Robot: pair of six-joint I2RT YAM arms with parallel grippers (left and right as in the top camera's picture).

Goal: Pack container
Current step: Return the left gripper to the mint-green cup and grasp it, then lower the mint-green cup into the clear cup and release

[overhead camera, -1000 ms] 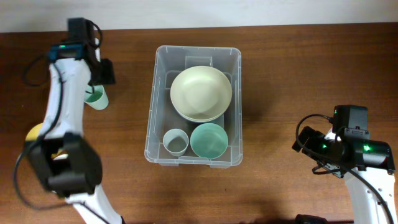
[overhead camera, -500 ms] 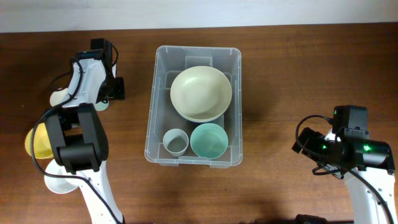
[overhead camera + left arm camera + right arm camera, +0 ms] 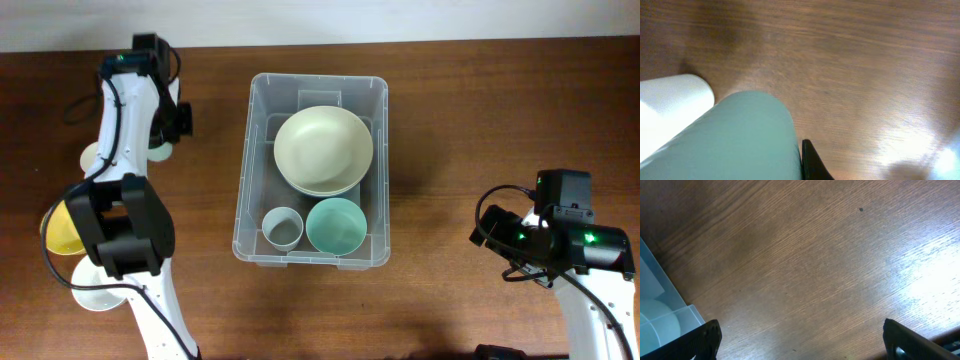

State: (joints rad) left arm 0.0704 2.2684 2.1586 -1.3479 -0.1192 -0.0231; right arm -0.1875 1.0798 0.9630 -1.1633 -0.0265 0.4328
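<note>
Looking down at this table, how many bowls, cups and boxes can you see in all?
Bowls: 4 (cream bowl, teal bowl, yellow bowl, white bowl)
Cups: 3 (grey cup, green cup, white cup)
Boxes: 1 (clear container)
Total: 8

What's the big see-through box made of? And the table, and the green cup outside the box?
The container: probably clear, shiny plastic; you can see through its ridged walls. The table: brown wood or a wood-look top, with grain lines and shiny glare. The green cup: smooth, dull, likely plastic.
</note>
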